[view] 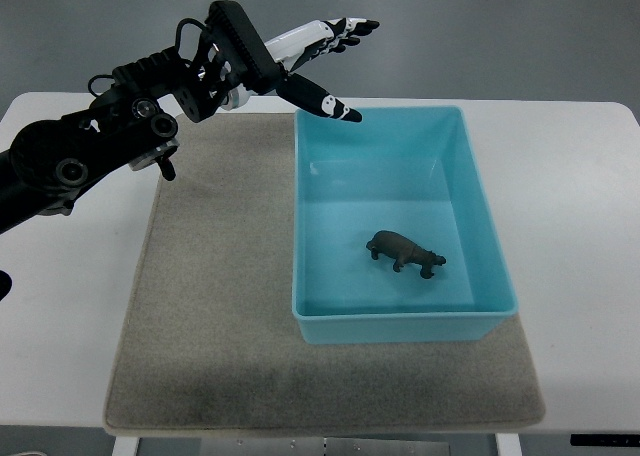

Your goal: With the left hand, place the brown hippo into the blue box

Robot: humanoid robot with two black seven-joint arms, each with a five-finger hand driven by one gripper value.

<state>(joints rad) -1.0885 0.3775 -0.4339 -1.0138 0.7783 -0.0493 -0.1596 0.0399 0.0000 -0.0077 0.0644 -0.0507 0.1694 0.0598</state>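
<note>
A small brown hippo stands on the floor of the blue box, right of its middle and toward the near side. My left hand hovers above the box's far left corner, its arm reaching in from the left edge. The fingers are stretched out and spread, holding nothing, with the thumb tip over the box's far rim. The hand is well apart from the hippo.
The blue box sits on the right part of a grey mat, which lies on a white table. The mat's left half is bare. Grey floor shows beyond the table's far edge.
</note>
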